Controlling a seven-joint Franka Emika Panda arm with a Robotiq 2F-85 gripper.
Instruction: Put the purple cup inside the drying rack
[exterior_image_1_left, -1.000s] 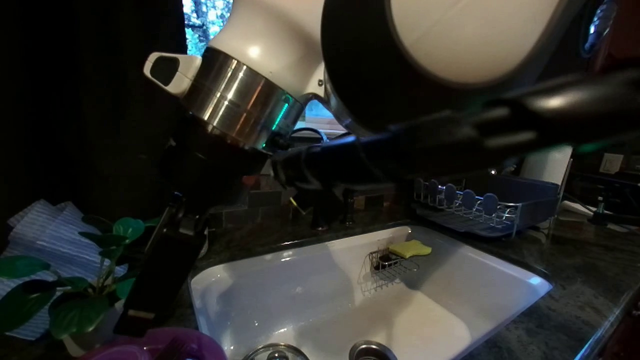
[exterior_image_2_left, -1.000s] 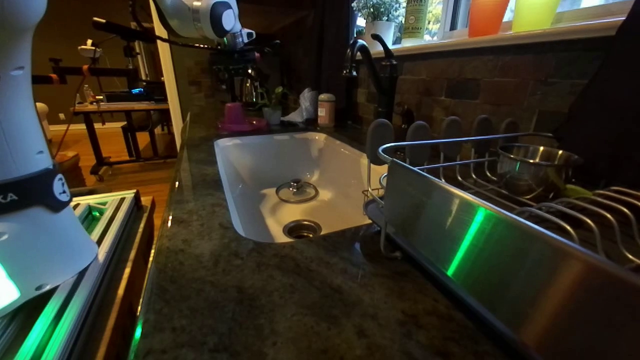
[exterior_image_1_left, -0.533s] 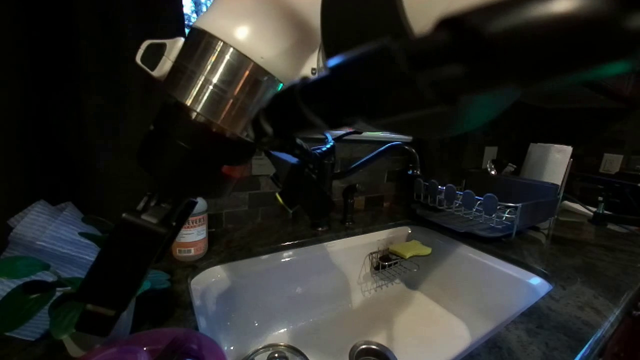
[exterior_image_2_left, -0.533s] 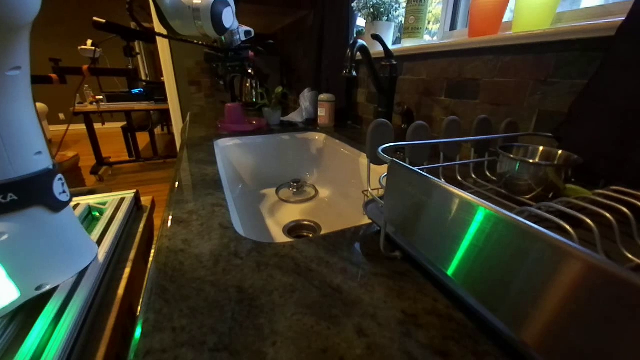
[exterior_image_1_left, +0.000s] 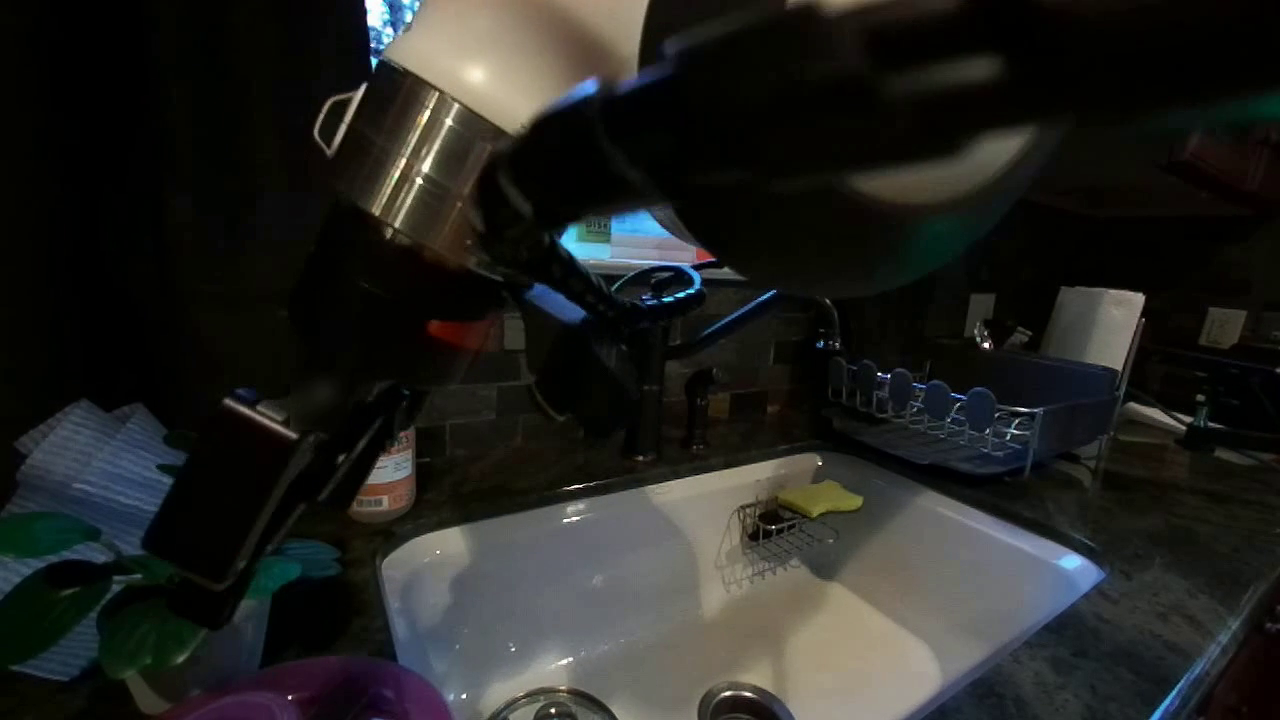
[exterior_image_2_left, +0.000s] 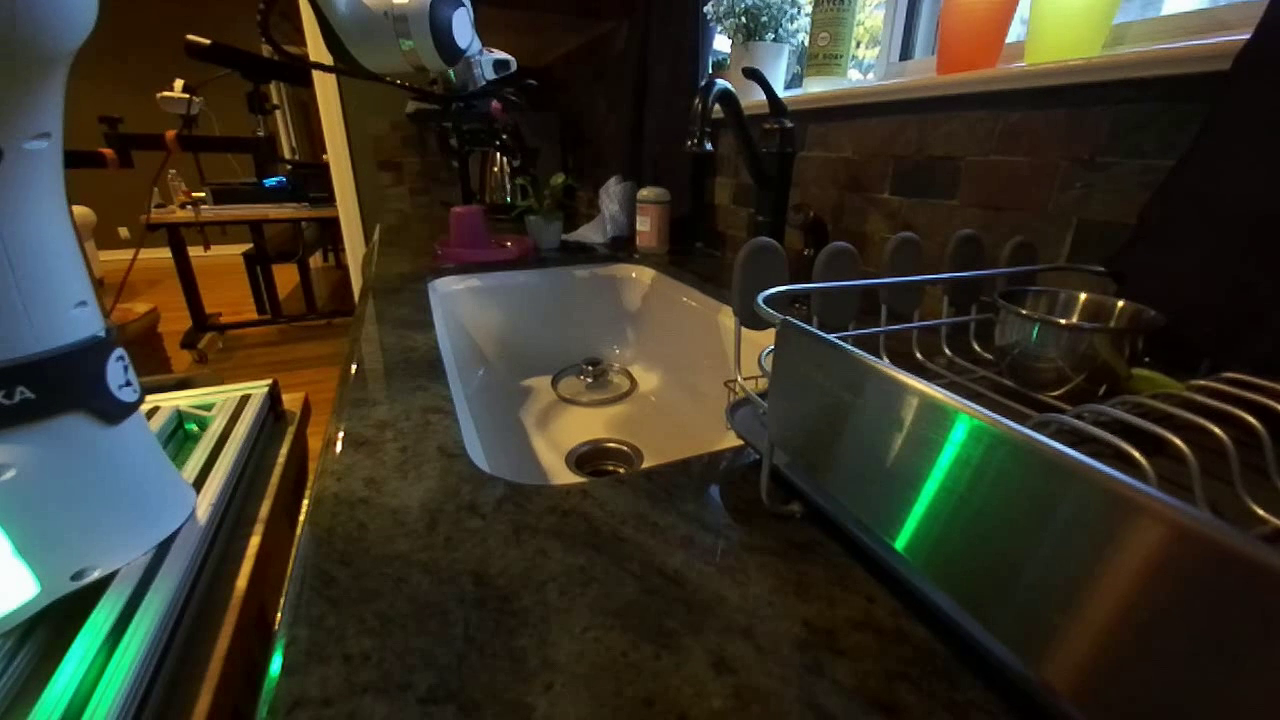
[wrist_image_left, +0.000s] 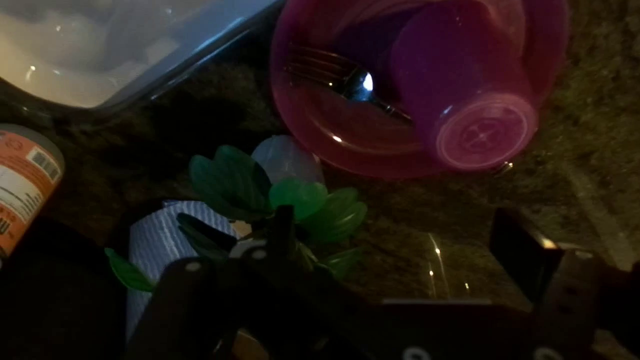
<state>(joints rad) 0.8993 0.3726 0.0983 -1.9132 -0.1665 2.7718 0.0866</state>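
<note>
The purple cup (wrist_image_left: 465, 85) is upside down, base up, on a magenta plate (wrist_image_left: 340, 145) in the wrist view. It also shows in an exterior view (exterior_image_2_left: 468, 228) at the far end of the counter. A fork (wrist_image_left: 345, 75) lies on the plate beside it. My gripper (wrist_image_left: 400, 225) is open, with nothing between its fingers, above the counter by the plate and plant; it also shows in both exterior views (exterior_image_1_left: 240, 530) (exterior_image_2_left: 490, 175). The drying rack (exterior_image_1_left: 1078, 405) stands beyond the sink; its metal side fills the right of an exterior view (exterior_image_2_left: 880, 430).
A white sink (exterior_image_1_left: 640, 560) with a glass lid (exterior_image_2_left: 594, 382) lies between plate and rack. A plant (wrist_image_left: 300, 200), blue-striped cloth (wrist_image_left: 160, 235) and orange-labelled bottle (wrist_image_left: 22, 180) stand near the gripper. A black faucet (exterior_image_2_left: 765, 160) rises behind the sink. A metal pot (exterior_image_2_left: 1070, 335) sits in the rack.
The hand has moved left in an exterior view and turned about its wrist, uncovering the orange-labelled bottle. The cup, plate and rack have not moved.
</note>
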